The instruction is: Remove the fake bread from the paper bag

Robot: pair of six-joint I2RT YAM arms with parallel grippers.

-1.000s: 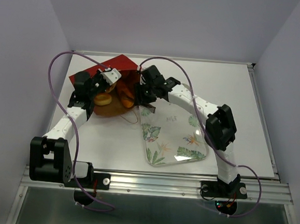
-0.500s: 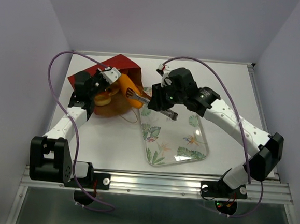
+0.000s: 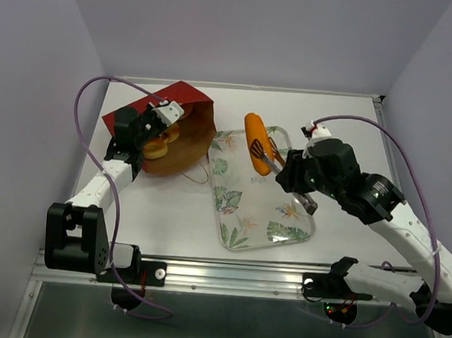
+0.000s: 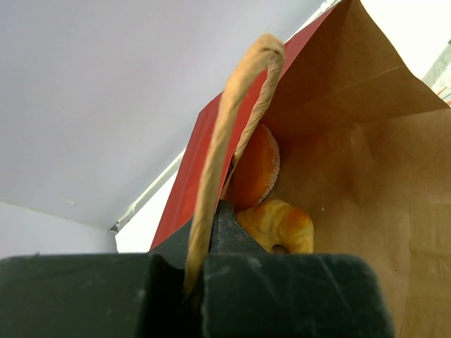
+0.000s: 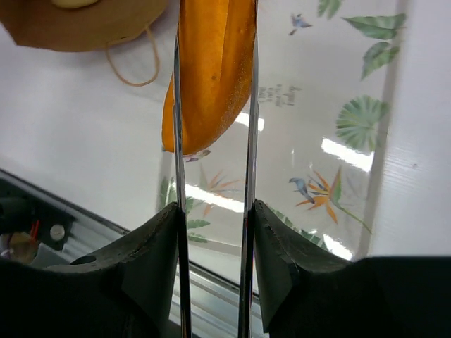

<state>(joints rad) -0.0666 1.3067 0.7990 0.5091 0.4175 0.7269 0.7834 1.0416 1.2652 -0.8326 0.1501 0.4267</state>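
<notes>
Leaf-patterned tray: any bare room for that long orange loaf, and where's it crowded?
The clear leaf-patterned tray lies bare, from its near edge to the long glossy orange loaf held in the right hand's tongs over its far end. The white table right of it is bare too. Crowded: the dark red paper bag's mouth, left.

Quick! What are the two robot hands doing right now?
Left gripper: closed on the twine handle of the paper bag.
Right gripper: closed on tongs holding the long loaf.

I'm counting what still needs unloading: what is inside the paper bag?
A round orange bun and two golden pastries show inside the paper bag; anything deeper is hidden.
</notes>
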